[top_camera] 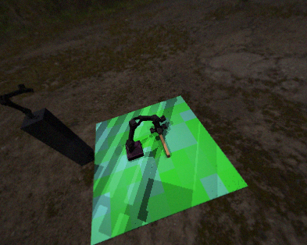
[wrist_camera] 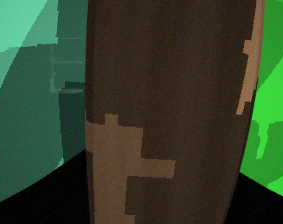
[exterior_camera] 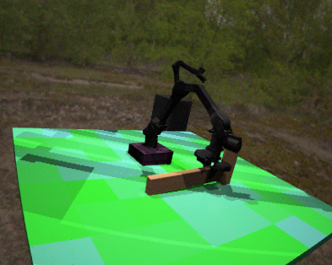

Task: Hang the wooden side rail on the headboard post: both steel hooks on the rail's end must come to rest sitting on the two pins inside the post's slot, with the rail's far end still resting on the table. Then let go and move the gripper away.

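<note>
The wooden side rail (top_camera: 165, 146) (exterior_camera: 175, 179) is a long orange-brown board standing on its narrow edge. Its far end appears to rest on the table. In the wrist view the rail (wrist_camera: 172, 65) fills the middle, running between the two dark fingers. My gripper (exterior_camera: 214, 167) (wrist_camera: 145, 152) is shut on the rail close to its post end. The headboard post (exterior_camera: 231, 159) stands upright right behind the gripper, partly covered by it. The steel hooks, the slot and the pins are hidden, so I cannot tell whether the hooks sit on the pins.
The arm's dark purple base block (top_camera: 134, 151) (exterior_camera: 155, 154) stands on the green patterned table (top_camera: 220, 164) (exterior_camera: 116, 240), to one side of the rail. A dark pillar (top_camera: 58, 136) (exterior_camera: 179, 115) bearing another dark arm stands beyond the table's edge. Shadows cross the table.
</note>
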`<state>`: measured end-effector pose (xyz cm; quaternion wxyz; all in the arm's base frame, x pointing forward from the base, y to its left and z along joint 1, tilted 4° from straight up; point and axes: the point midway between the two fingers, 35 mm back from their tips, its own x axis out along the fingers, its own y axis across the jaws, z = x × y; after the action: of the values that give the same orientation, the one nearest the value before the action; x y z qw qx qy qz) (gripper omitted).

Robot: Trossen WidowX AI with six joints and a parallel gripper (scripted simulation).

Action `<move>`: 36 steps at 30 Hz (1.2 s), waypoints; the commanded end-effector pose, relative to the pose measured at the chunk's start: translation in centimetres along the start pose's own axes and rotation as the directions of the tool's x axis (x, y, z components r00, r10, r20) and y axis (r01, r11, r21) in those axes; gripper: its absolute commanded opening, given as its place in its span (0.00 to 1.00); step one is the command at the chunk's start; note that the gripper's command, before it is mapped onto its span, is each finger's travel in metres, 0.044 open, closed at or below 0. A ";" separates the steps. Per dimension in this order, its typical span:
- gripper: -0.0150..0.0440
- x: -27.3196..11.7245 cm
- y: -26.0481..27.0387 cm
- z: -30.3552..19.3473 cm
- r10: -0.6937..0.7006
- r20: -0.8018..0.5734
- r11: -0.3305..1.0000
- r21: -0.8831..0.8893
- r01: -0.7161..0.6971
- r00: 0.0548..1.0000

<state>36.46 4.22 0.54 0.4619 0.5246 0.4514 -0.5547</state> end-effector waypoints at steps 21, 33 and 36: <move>0.25 0.4 0.1 0.0 0.004 -0.003 1.000 0.002 -0.004 1.000; 0.25 0.6 0.1 0.0 0.004 -0.003 1.000 0.002 -0.004 1.000; 0.25 0.6 0.1 0.0 0.004 -0.003 1.000 0.002 -0.004 1.000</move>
<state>36.46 4.22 -0.06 0.4620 0.5248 0.4512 -0.5546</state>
